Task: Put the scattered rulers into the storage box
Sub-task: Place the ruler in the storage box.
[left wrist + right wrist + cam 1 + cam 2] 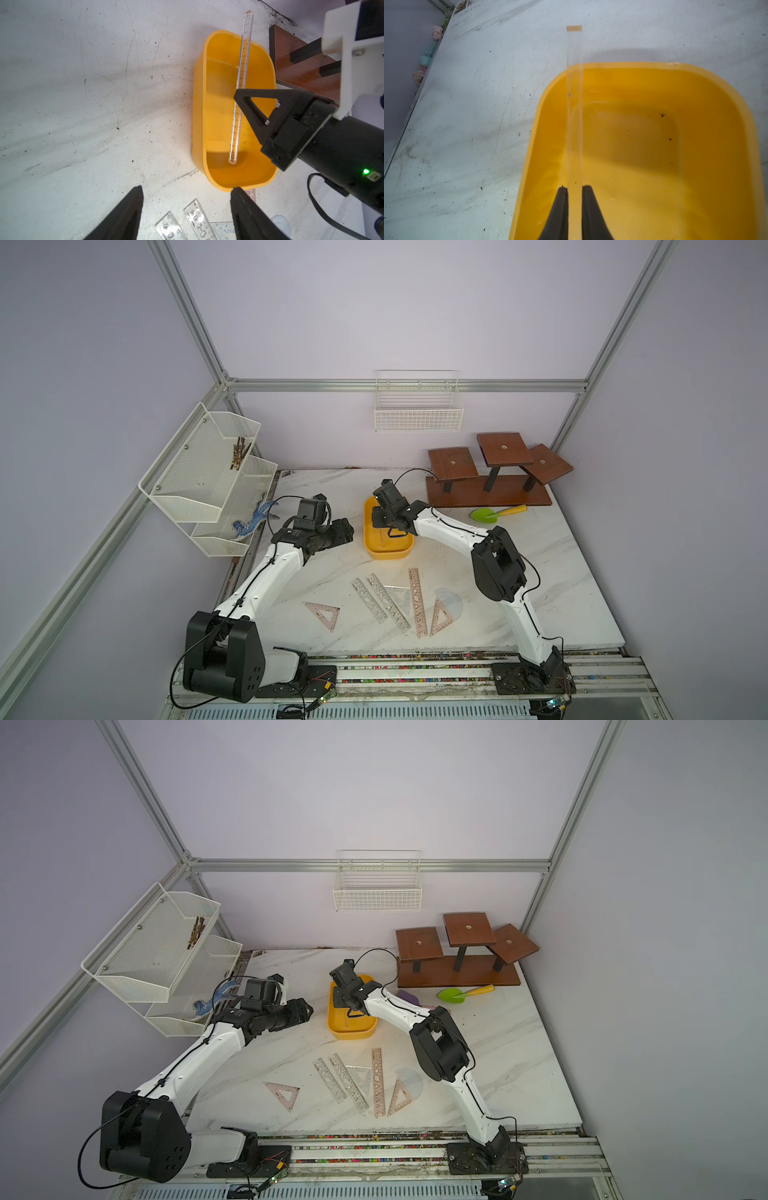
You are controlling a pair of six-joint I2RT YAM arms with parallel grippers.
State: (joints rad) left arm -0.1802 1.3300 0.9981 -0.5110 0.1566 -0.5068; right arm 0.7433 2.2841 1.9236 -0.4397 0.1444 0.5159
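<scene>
Seven rulers (388, 601) lay loose near front edge of counter (561, 572). Left fingers (124, 214) stood apart, empty, beside storage box (388, 552) mid-counter. Right fingers (558, 207) pinched clear ruler (574, 124) over box, far end overhanging back rim. Best: draw ruler back, level it lengthwise within walls, then release.

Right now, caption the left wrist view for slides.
A clear ruler, held by the right gripper, slants into the storage box, far end past the rim; open left gripper nearby.
</scene>
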